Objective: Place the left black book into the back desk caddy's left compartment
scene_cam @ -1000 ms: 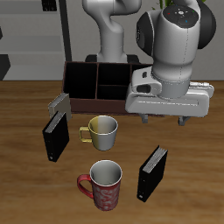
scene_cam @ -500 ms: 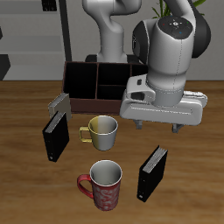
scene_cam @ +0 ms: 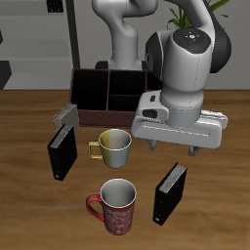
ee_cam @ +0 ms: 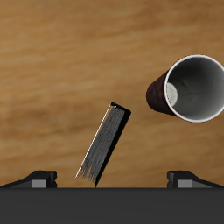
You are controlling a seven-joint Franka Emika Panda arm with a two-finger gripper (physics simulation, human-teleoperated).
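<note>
1 left black book (scene_cam: pixel 170 192) upright on table, open gripper (scene_cam: pixel 175 148) hovering above, nothing held

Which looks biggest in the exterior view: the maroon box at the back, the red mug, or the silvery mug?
1. The back desk caddy, clearly largest though farthest back.
2. and 3. The red mug and silvery mug: red looks slightly bigger, but it's nearer the camera, so unsure.
</note>
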